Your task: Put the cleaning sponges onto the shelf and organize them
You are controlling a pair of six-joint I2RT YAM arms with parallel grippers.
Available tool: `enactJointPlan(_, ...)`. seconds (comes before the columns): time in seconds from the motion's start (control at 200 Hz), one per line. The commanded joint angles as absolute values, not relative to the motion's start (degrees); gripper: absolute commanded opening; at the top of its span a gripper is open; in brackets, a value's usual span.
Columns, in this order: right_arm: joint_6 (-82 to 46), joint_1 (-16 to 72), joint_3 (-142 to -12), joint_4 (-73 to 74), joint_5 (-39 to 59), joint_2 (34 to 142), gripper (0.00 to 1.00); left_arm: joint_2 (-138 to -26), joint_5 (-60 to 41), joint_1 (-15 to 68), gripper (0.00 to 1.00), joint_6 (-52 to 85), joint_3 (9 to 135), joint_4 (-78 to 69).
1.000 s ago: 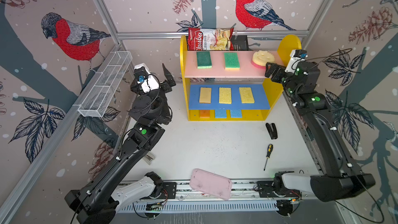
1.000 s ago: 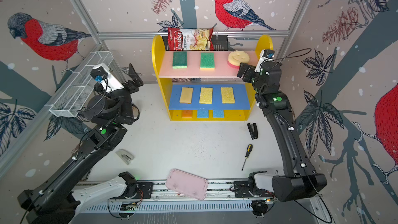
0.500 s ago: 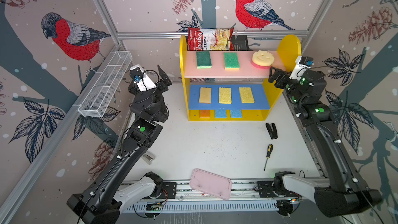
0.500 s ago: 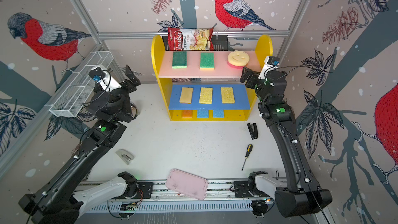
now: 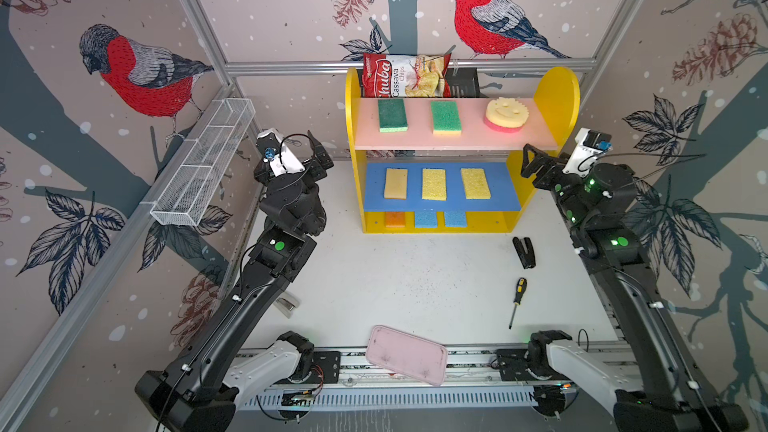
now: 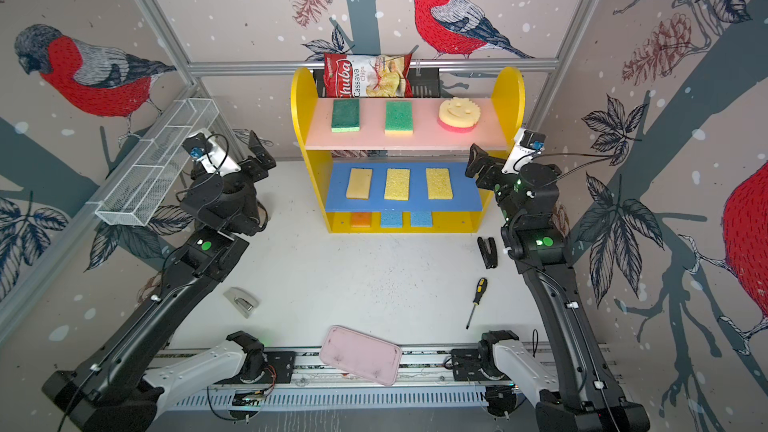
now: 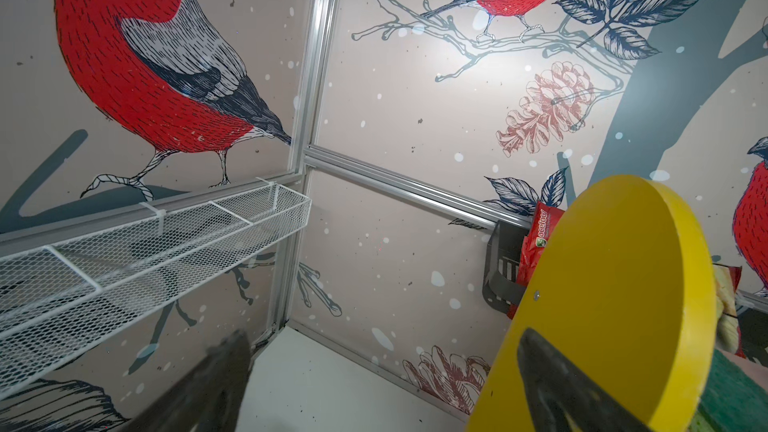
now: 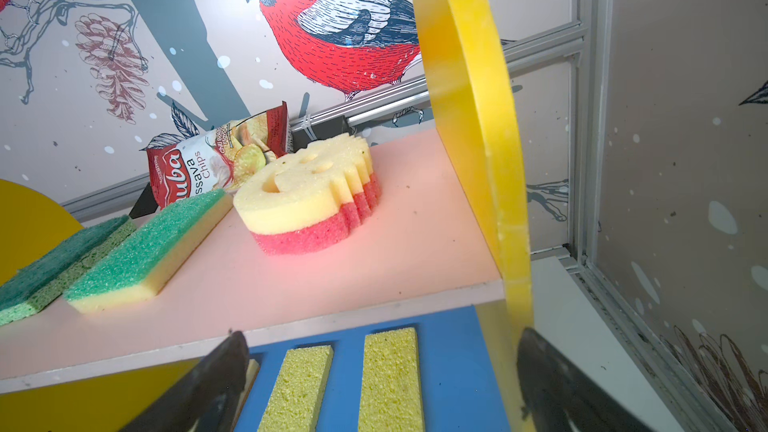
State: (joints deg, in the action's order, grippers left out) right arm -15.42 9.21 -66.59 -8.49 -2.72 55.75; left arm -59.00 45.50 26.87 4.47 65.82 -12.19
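**Right arm back from the top board, both jaws empty**

Since a second ago my right gripper (image 8: 380, 336) has drawn back from the smiley sponge (image 5: 506, 114), while my left gripper (image 7: 384, 338) has sunk a little. Both pairs of jaws stand wide apart with nothing between them.

The right one hangs just off the front right corner of the shelf (image 5: 557, 97), near the edge of the pink board (image 5: 457, 141). The left one hangs beside the shelf's left side, not touching it.

All nine sponges lie on the shelf. Two green sponges (image 5: 392, 115) (image 5: 445, 117) and the smiley sponge sit in a row on the pink board. A tan sponge (image 5: 395, 183) and two yellow sponges (image 5: 434, 184) (image 5: 475, 183) lie on the blue board (image 5: 505, 189). An orange sponge (image 5: 395, 219) and two blue sponges (image 5: 425, 219) (image 5: 455, 218) lie on the yellow base (image 5: 482, 224), half hidden under the blue board.

Out on the table lie a black stapler (image 5: 524, 252), a screwdriver (image 5: 517, 297) and a pink tray (image 5: 406, 355).
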Motion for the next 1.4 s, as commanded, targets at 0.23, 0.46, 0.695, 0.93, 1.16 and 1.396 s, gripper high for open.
enactJointPlan(0.23,-15.95,9.14,-54.54,-2.16,-9.71,51.87,1.0,-57.66,40.99,24.72,0.99,8.69,57.65,-12.98)
enactJointPlan(0.46,-8.76,9.14,-39.81,10.28,-8.95,46.6,1.0,-57.76,35.89,24.69,0.98,0.61,41.33,-27.25)
enactJointPlan(0.695,-4.7,9.31,-26.64,21.06,-7.42,42.44,0.99,-61.29,41.24,24.61,0.98,-2.58,26.61,-43.45)
enactJointPlan(0.93,-2.59,9.23,-22.39,22.22,-13.91,46.09,1.0,-67.68,45.0,24.55,0.99,-7.94,20.43,-52.91)
enactJointPlan(1.16,-7.16,9.01,-13.3,33.37,-22.9,48.41,1.0,-76.74,40.56,21.82,0.98,-9.18,12.8,-74.35)
enactJointPlan(1.396,-7.89,5.97,-10.33,38.81,-25.78,55.13,1.0,-78.18,35.56,17.77,0.98,-9.08,18.24,-63.68)
